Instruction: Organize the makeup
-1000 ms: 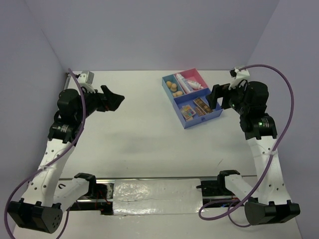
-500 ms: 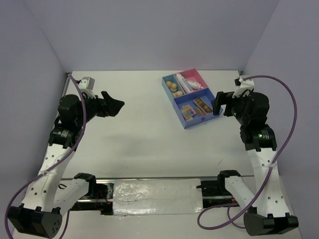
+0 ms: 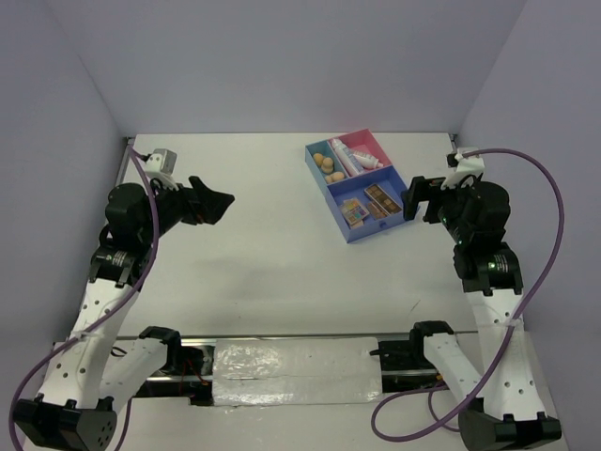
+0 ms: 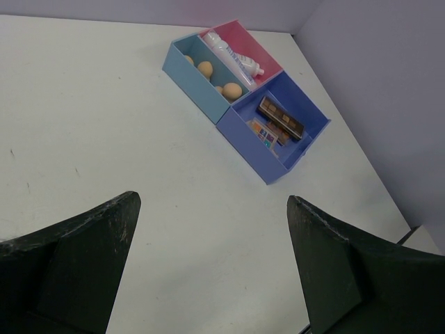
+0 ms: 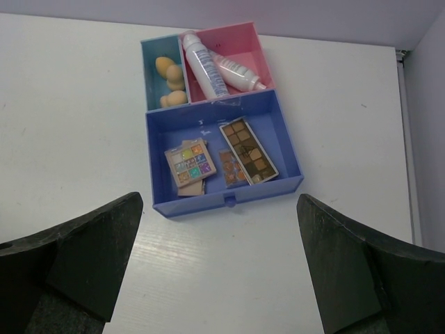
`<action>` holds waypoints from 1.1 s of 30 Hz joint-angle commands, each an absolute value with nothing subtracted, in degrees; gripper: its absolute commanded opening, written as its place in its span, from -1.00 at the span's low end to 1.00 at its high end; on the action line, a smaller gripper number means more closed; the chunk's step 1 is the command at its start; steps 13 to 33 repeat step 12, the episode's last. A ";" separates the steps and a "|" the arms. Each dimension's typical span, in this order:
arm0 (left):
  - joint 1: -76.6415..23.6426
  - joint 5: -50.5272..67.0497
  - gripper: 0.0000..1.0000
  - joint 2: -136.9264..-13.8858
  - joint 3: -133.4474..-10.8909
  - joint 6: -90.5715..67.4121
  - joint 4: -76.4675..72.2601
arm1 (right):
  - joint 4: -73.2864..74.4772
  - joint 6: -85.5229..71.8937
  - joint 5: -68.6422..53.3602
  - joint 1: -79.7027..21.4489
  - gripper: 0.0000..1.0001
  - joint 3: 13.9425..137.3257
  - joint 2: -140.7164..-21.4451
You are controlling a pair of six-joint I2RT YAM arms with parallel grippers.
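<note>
The right gripper point(image 5: 218, 207) is seen with its jaws spread wide and nothing held between them. It is poised just beside the divided tray point(image 5: 149, 160), on the side of the tray that faces the right edge of the table. In the right wrist view the tray is framed straight ahead, between the two dark fingers. The tray is set in the far right quarter of the table, close to the far edge and short of the far right corner. All the makeup is found inside it. The tan sponges point(image 5: 170, 80) are gathered in the narrow light-blue compartment, and the white bottle point(image 5: 201, 62) is laid lengthwise in the pink compartment beside a second tube. The brown-gold palette point(image 5: 248, 151), a smaller palette point(image 5: 233, 168) and the multicolour palette point(image 5: 189, 163) are laid flat in the large blue compartment nearest the jaws. The long axis of the brown-gold palette is turned diagonally across that compartment. The left gripper point(image 3: 214, 199) is likewise held open and empty, well apart from the tray toward the left edge. The right arm is therefore judged the nearer for any further move, though the sorting appears complete.
</note>
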State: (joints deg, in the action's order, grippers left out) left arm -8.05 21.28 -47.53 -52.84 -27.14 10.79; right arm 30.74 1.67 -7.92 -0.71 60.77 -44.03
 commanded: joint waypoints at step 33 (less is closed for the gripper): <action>-7.73 20.22 0.99 -44.83 -50.63 -27.33 9.67 | 25.05 2.28 -7.29 -0.44 0.99 56.34 -41.05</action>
